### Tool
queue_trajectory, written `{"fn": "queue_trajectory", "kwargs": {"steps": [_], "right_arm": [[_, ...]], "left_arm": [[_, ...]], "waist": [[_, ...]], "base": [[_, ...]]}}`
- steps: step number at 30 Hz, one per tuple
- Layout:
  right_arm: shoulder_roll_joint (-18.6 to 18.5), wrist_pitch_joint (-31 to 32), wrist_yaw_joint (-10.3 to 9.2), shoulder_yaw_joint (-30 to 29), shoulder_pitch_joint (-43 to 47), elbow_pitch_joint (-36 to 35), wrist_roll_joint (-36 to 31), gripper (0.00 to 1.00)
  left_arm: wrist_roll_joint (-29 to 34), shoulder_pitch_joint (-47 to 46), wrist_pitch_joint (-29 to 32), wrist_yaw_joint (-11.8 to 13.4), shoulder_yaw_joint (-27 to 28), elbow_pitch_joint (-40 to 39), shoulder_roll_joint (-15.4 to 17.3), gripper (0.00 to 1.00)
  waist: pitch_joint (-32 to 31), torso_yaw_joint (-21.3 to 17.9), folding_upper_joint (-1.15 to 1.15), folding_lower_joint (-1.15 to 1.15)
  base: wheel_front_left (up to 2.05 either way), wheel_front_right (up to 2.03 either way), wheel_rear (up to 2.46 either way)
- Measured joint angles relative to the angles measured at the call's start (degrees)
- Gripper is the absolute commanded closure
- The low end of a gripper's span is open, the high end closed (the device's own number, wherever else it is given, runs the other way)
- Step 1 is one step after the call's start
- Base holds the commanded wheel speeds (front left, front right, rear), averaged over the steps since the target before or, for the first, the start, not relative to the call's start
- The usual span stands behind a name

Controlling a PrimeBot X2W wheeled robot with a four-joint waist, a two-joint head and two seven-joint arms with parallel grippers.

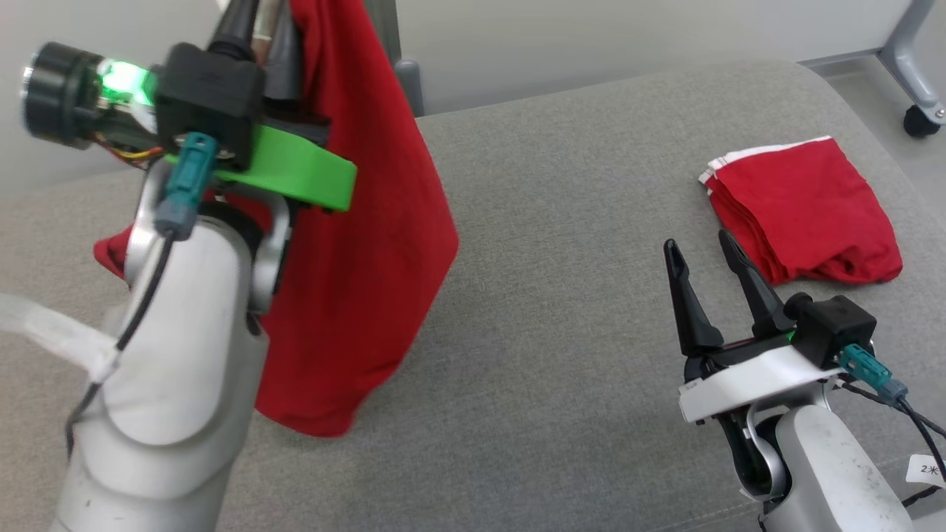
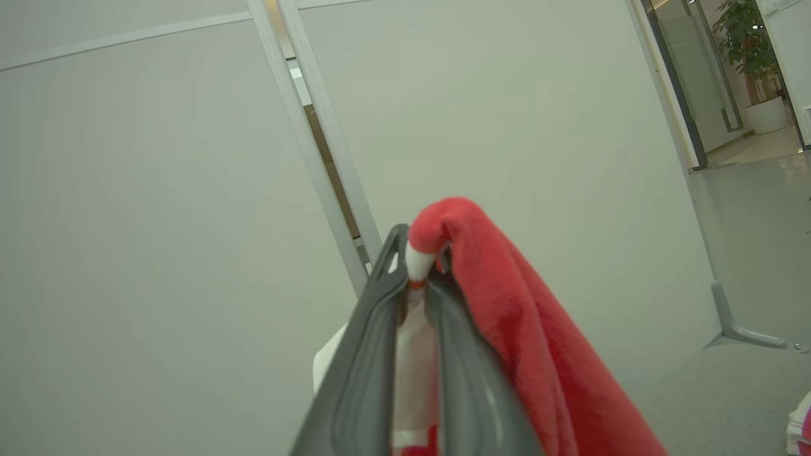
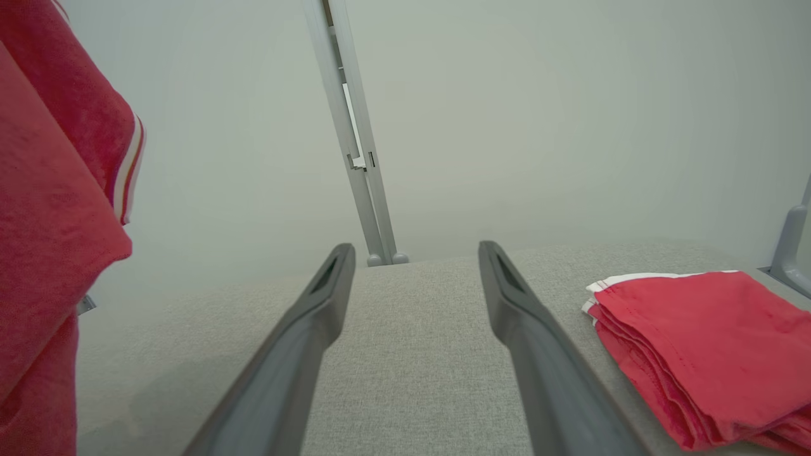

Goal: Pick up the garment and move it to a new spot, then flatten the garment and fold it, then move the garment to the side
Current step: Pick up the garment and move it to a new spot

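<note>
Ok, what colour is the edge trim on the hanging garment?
White stripes on red. The trim of the garment shows best in the right wrist view.

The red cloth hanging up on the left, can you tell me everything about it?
The hanging garment is soft red fabric with white striped trim along one edge. The left gripper is shut on a bunched part at its top, and the rest drapes down in loose folds, not folded up. It hangs over the grey cushion. I cannot tell whether its bottom edge touches the cushion.
</note>
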Motion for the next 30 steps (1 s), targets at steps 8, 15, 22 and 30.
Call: {"fn": "queue_trajectory", "kwargs": {"steps": [8,15,22,30], "right_arm": [[1.4,0.0,0.0,2.2,-2.7,-0.2,0.9,0.0],[1.7,0.0,0.0,2.3,-3.4,0.3,1.4,0.0],[1.4,0.0,-0.02,1.3,-3.0,0.8,1.2,0.0],[0.1,0.0,-0.02,1.0,-1.5,1.1,0.3,0.0]], "left_arm": [[1.5,1.2,0.2,-0.9,-9.6,13.6,-4.6,1.0],[-3.9,1.8,-4.5,0.3,-19.6,24.2,-6.0,0.0],[-8.8,0.4,-7.6,3.7,-25.0,28.2,-6.1,0.0],[-13.4,1.5,-14.0,7.8,-18.8,31.0,-4.3,0.0]], "waist": [[3.3,-4.7,0.0,0.0],[5.8,-8.7,0.0,0.0],[6.2,-8.5,0.0,0.0],[3.8,-4.3,0.0,0.0]], "base": [[0.0,0.0,0.0],[0.0,0.0,0.0],[0.0,0.0,0.0],[0.0,0.0,0.0]]}}
